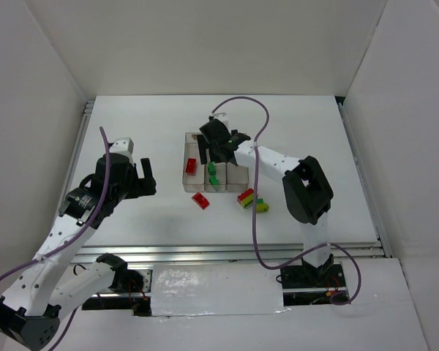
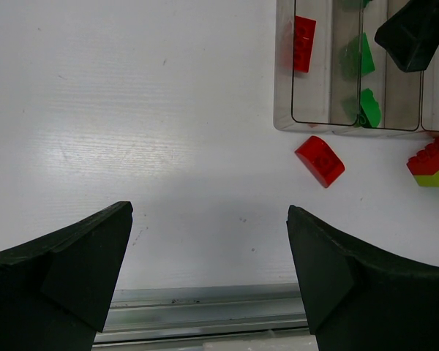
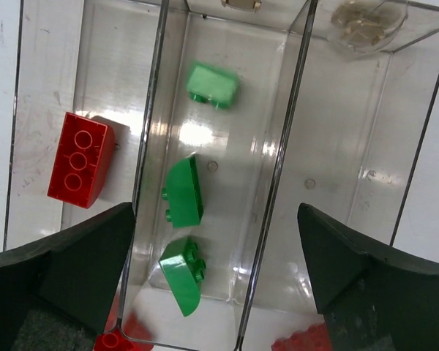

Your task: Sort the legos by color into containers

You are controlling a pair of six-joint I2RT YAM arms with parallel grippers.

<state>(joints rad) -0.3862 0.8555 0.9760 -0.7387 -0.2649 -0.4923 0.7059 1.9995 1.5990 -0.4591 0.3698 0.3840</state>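
Green legos (image 3: 183, 194) lie beneath the right gripper (image 3: 216, 219), spread wide, empty.

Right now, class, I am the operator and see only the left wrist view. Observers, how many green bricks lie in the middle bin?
Observer: Three green bricks lie in the middle bin.
Operator: Is the third bin used?
Observer: No brick shows in the third bin, only a tan mark at one end.
Operator: And the right claw?
Observer: The right claw hangs open over the middle bin, empty.
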